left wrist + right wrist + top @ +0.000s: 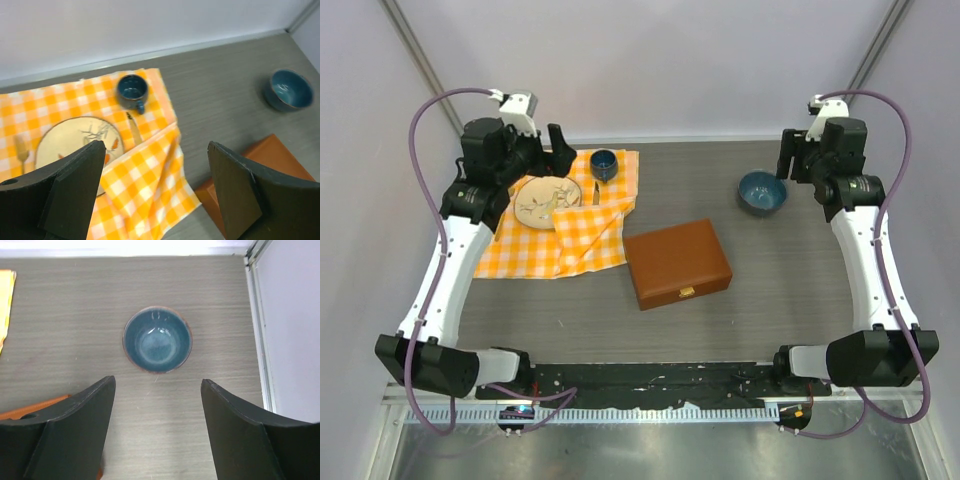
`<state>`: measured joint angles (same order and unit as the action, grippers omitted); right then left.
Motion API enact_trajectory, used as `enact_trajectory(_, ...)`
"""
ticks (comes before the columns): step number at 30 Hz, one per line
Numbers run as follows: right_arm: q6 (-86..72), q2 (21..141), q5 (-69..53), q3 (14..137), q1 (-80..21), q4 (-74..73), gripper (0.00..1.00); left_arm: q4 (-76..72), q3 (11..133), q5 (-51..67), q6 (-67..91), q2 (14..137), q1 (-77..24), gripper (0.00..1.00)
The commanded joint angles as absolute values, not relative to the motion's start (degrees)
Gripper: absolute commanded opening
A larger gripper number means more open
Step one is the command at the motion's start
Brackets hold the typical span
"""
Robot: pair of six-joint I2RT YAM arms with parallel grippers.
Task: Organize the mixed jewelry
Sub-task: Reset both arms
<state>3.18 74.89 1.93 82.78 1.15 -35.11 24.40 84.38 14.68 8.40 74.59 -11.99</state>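
Note:
No mixed jewelry shows in any view. A closed brown box [677, 263] with a gold clasp lies mid-table; its edge also shows as the box [280, 155] and the box [35, 407]. My left gripper [548, 150] hovers open over the orange checked cloth [530, 250], jaws wide and empty in the wrist view [156, 145], above the cloth's folded-over corner [145, 180]. My right gripper [792, 165] stands open and empty [157, 380] just short of the empty blue bowl [157, 339].
On the cloth sit a cream patterned plate [535, 205], a small blue cup [603, 163], a gold knife [134, 127] and a gold fork [21, 150]. The blue bowl [761, 192] stands back right. White walls enclose the table on three sides.

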Motion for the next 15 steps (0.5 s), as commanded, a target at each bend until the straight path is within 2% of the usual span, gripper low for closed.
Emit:
enact_trajectory(1, 0.4, 73.8, 6.4, 85.3, 1.2, -27.1, 0.75, 19.4, 83.9, 7.4, 8.1, 71.6, -8.8, 0.89)
enact_trajectory(15, 1.8, 73.3, 7.7, 88.3, 1.1, -23.3, 0.77, 14.8, 82.8, 4.7, 9.8, 73.6, -6.9, 0.89)
